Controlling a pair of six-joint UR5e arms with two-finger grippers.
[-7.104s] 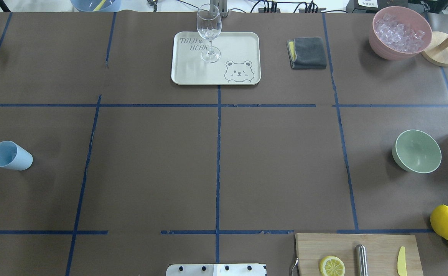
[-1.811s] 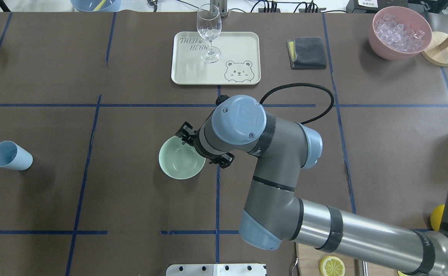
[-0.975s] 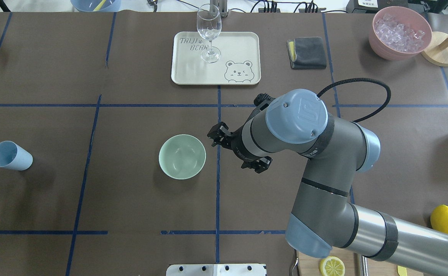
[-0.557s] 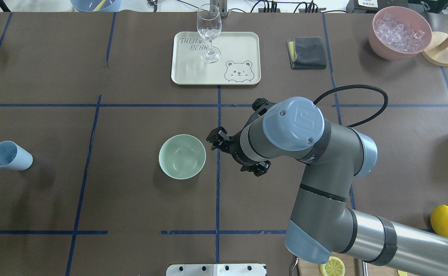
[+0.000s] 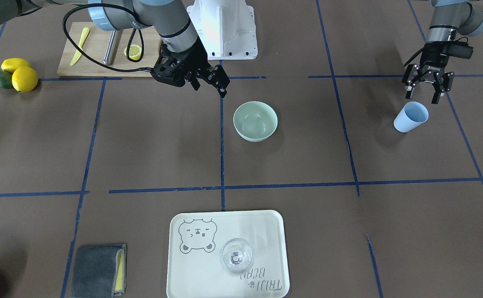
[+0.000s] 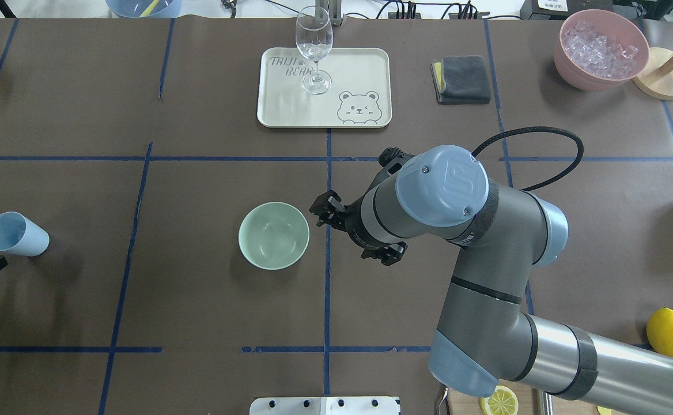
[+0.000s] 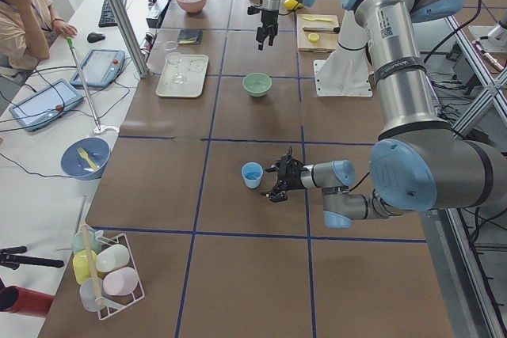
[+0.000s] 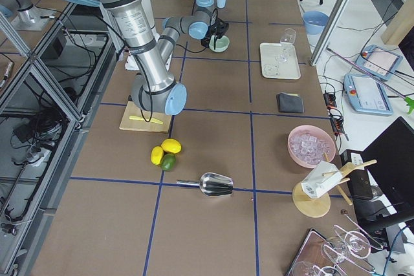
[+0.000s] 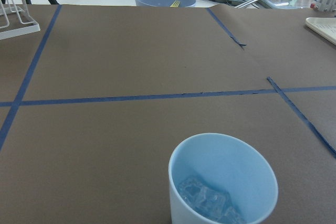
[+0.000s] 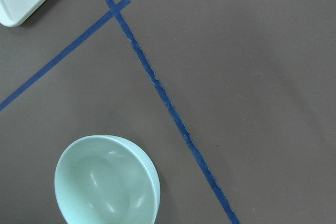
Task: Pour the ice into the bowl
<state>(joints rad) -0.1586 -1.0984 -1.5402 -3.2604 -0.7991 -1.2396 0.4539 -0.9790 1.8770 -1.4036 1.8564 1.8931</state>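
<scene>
The pale mint-green bowl (image 6: 273, 235) stands empty near the table's middle; it also shows in the front view (image 5: 255, 121) and the right wrist view (image 10: 105, 182). My right gripper (image 5: 210, 89) is open and empty, raised just right of the bowl in the overhead view (image 6: 355, 230). A light blue cup (image 6: 15, 234) stands at the far left. It holds the ice (image 9: 207, 200), a few clear cubes at its bottom. My left gripper (image 5: 421, 98) is open and empty, raised just on the robot's side of the cup (image 5: 410, 116).
A cream tray (image 6: 365, 63) with a wine glass (image 6: 313, 49) sits at the far middle, a grey cloth (image 6: 462, 79) beside it. A pink container of ice (image 6: 600, 49) is far right. Lemons (image 6: 669, 333) and a cutting board (image 5: 101, 58) lie near right.
The bowl went from the far right to the table's middle, and my right gripper let it go and drew back to its right. My left gripper came in beside the cup.
</scene>
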